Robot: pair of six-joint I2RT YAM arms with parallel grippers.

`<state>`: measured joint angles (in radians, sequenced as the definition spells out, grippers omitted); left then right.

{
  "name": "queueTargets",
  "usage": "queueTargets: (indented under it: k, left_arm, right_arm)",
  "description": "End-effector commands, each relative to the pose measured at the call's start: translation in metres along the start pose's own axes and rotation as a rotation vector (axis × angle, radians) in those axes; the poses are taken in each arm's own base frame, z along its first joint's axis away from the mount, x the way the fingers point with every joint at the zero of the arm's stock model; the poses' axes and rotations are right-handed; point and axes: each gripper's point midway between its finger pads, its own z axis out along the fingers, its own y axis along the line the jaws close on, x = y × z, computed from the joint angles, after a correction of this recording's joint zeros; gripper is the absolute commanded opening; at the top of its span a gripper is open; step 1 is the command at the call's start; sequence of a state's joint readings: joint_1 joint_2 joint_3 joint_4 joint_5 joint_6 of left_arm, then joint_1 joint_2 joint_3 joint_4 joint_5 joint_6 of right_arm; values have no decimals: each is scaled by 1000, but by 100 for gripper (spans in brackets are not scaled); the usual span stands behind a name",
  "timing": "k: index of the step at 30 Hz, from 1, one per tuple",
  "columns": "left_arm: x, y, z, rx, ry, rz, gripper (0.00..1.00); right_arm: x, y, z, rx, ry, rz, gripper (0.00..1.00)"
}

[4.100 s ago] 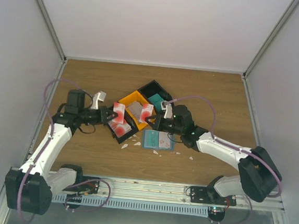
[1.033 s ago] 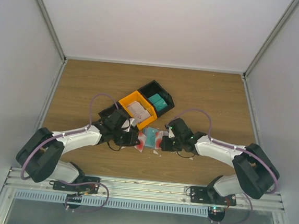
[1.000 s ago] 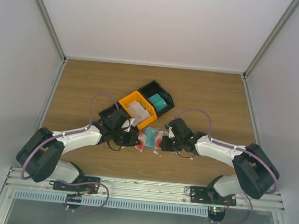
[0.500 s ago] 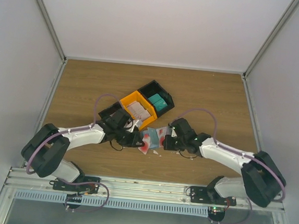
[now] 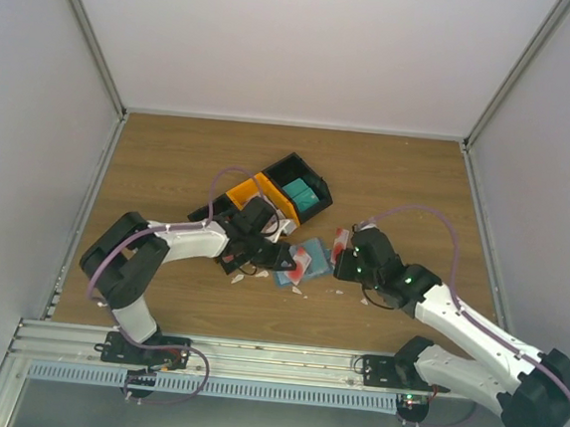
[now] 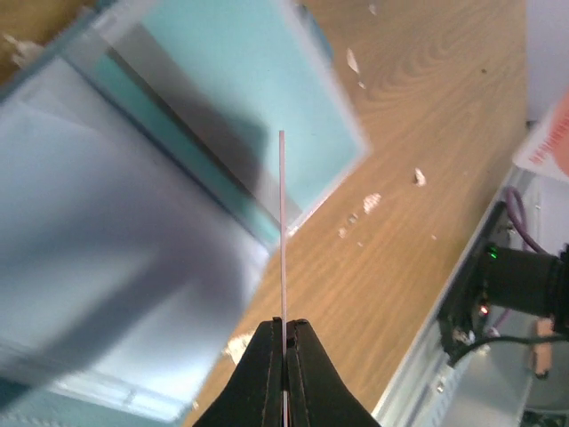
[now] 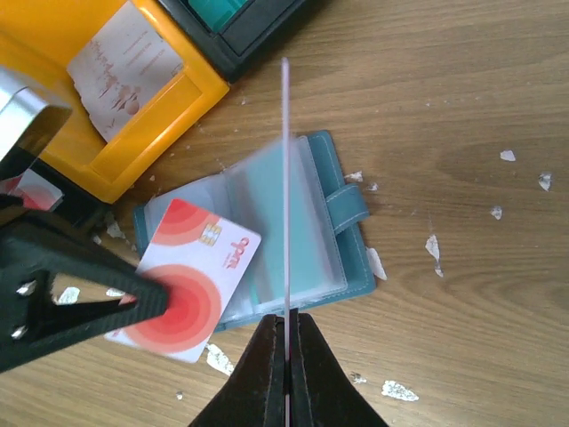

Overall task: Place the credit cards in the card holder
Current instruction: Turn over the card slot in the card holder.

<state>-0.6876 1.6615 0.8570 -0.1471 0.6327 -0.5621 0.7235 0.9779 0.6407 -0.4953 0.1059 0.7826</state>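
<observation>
The left claw point(image 6: 283, 325) pinched a credit card point(image 7: 191, 285) over the card holder point(image 7: 324, 236). The right claw point(image 7: 286, 318) pinched a second credit card point(image 7: 286, 178) near it.

The table point(image 7: 462, 107) was matt, grained wood, the holder point(image 7: 356, 209) on it a smooth teal leather-like cover with clear glossy plastic sleeves point(image 7: 258, 191), the card point(image 7: 191, 280) over the holder glossy plastic, and the yellow bin point(image 7: 169, 98) beside the holder smooth plastic.

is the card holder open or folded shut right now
Open. In the right wrist view the card holder lies spread on the table, clear sleeves facing up, clasp tab sticking out sideways.
</observation>
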Motion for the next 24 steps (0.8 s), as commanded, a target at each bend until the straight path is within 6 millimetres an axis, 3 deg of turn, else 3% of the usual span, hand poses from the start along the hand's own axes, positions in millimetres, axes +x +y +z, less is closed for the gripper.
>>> queueTargets:
  k: [1,6,10,16,21,24]
  left_arm:
    - [-17,10,5,-100,-45,45,0]
    - [-22,4,-16,-143,-121,71,0]
    - [-13,12,-32,-181,-178,37,0]
    - [12,37,-52,-266,-245,-60,0]
    - [30,50,-52,-270,-243,-114,0]
    - [34,65,-53,-320,-268,-150,0]
  right_arm:
    - [-3,0,-4,-5,-13,-32,0]
    - [3,25,2,-156,28,-138,0]
    - [6,40,15,-278,83,-193,0]
    - [9,44,39,-417,162,-198,0]
    - [19,49,50,-512,244,-215,1]
    - [23,40,63,-468,264,-201,1]
